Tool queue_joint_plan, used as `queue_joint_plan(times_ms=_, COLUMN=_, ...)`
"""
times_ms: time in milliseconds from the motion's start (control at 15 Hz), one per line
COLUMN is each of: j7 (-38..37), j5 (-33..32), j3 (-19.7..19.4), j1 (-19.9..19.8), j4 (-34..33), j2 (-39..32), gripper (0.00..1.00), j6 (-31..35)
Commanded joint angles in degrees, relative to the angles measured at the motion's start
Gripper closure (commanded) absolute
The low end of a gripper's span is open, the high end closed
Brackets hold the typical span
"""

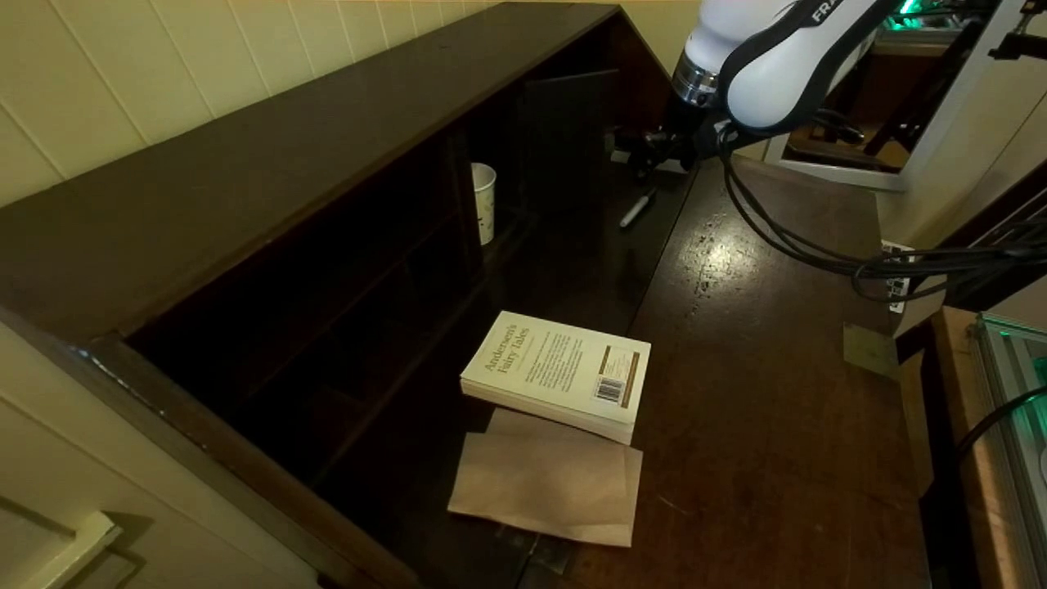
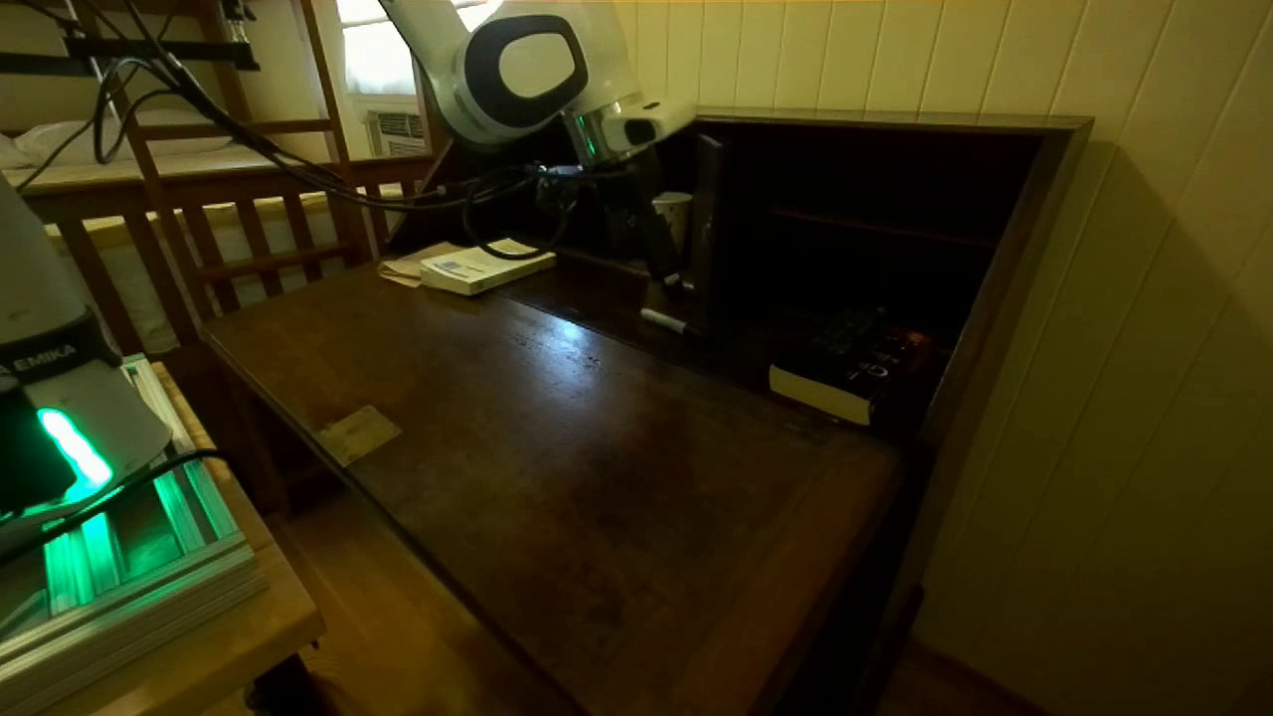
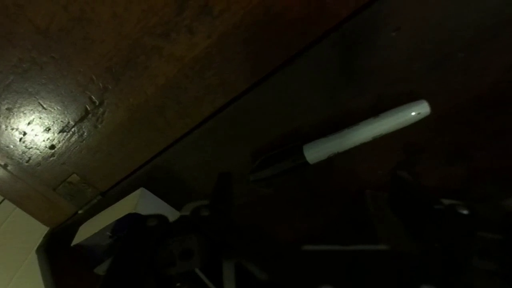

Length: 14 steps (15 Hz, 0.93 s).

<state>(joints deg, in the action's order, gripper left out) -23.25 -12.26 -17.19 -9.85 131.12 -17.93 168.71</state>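
Scuffed and dark, the desk (image 2: 597, 477) spreads closest to the camera in an exterior view, with a tall hutch (image 2: 1004, 283) along its far side. Over it reaches the white arm (image 2: 517, 70) from the left of that same view, bent so that its end leans down and to the right. There the hand (image 3: 314, 182) is spread wide: in the wrist view its 2 fingers (image 3: 223, 194) stand well apart, a dark gap between them, low over the desk. In that exterior view a thick black book (image 2: 860, 363) lies to the right of the hand and a pale book (image 2: 477, 267) to the left. Brown paper (image 1: 548, 483) lies just beside the pale book, on its near side in an exterior view where the cover reads Andersen's Fairy Tales. A paper cup (image 1: 484, 204) stands upright by the hutch. Smallest is the marker (image 3: 348, 139), lying flat on the desk between the 2 books, near the fingers but apart from them. Its long axis slants in an exterior view: white end (image 1: 629, 217) pointing near and left, dark end (image 1: 650, 195) far and right.
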Motion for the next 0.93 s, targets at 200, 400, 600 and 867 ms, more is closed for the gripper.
queue_joint_plan(times_ms=200, j7=0.5, j5=3.9, j3=-4.2, j1=2.9, j4=-5.3, j2=-6.6, gripper=0.0, j6=1.3)
queue_joint_plan(times_ms=400, j7=-0.5, j5=4.7, j3=-6.2, j1=4.5, j4=-7.0, j2=-8.8, gripper=0.0, j6=1.6)
queue_joint_plan(times_ms=600, j7=-1.2, j5=6.5, j3=-7.0, j1=5.6, j4=-8.3, j2=-10.6, gripper=0.0, j6=1.3)
queue_joint_plan(times_ms=867, j7=-2.9, j5=8.4, j3=-8.3, j1=7.5, j4=-9.8, j2=-12.5, gripper=0.0, j6=1.0)
